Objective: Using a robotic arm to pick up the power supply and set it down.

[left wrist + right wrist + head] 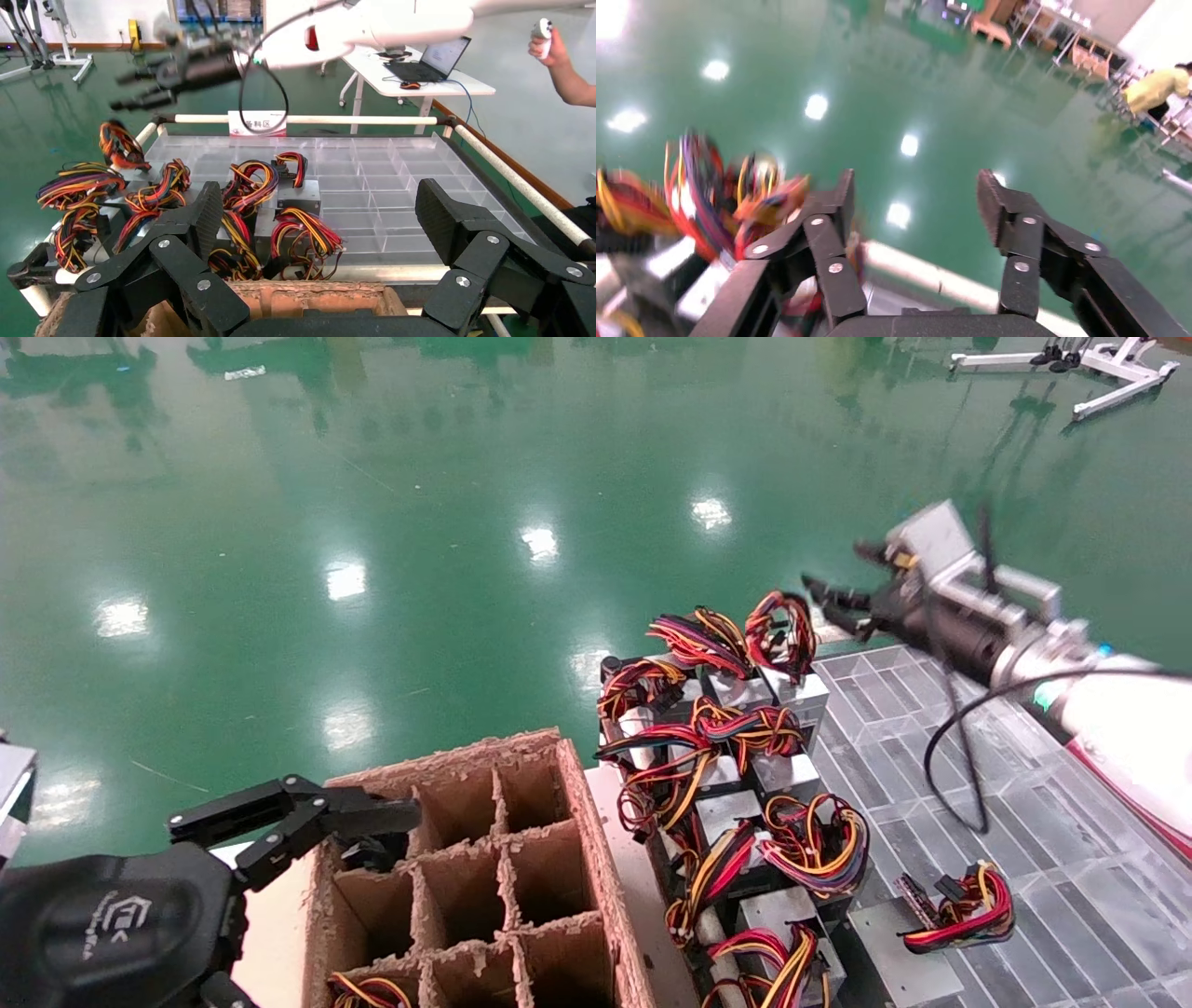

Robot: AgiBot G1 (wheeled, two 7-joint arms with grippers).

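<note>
Several silver-grey power supplies (736, 775) with looped red, yellow and black wires crowd the left side of a clear tray (1071, 859). One more power supply (899, 947) lies apart on the tray's near part, its wire bundle (964, 905) beside it. The white robotic arm's right gripper (838, 584) hangs open and empty above the tray's far edge, just right of the farthest wire loops. In the right wrist view the gripper (916, 203) holds nothing, with blurred wires (715, 196) off to one side. The left wrist view shows the arm (183, 70) above the supplies (299, 196).
A brown cardboard box (577, 822) with divider cells stands left of the supplies; my idle left gripper (377, 831) sits open over its far-left corner. White rails (309, 119) frame the tray. A person's hand (555, 49) and a laptop table (422, 74) lie beyond.
</note>
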